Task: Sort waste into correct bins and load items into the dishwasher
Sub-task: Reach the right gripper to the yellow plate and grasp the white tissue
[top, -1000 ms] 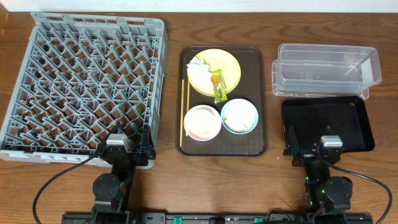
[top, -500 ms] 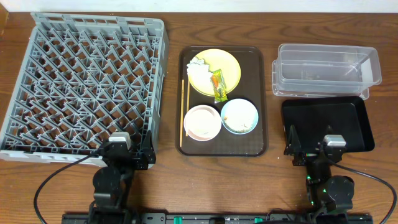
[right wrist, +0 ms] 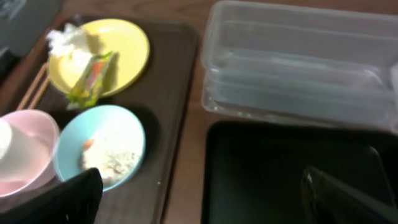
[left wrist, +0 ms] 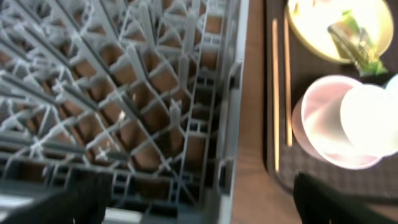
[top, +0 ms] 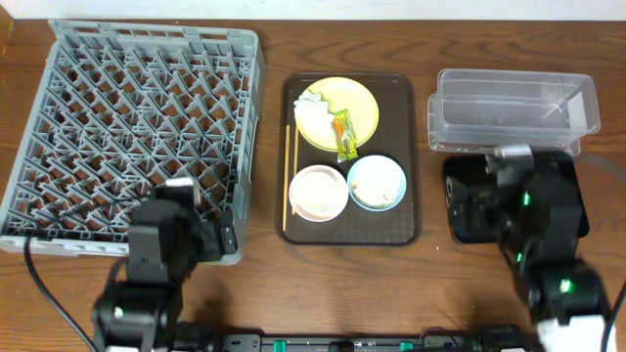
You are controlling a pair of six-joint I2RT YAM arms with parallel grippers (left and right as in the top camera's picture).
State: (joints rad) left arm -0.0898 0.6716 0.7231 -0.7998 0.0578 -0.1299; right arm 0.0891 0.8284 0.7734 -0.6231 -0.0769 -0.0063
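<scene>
- One dish rack [top: 127,127], one brown tray [top: 403,227], and two bins: a clear container [top: 514,108] and a black tray [right wrist: 267,168].
- On the brown tray: one yellow plate [top: 364,103], napkin [top: 313,98], wrapper [top: 343,135], pink bowl [left wrist: 320,127] holding one cup [left wrist: 368,118], blue bowl [right wrist: 121,124] with rice scraps [right wrist: 109,163], and two chopsticks [top: 290,176].
- The wrapper print is too blurred to read.
- The left end effector [left wrist: 199,200], fingers wide apart and empty, has moved over the rack's near corner, with the chopsticks ahead to its right.
- The right end effector [right wrist: 199,202], fingers spread and empty, has advanced above the black tray, with the clear container just ahead and the bowls to its left.
</scene>
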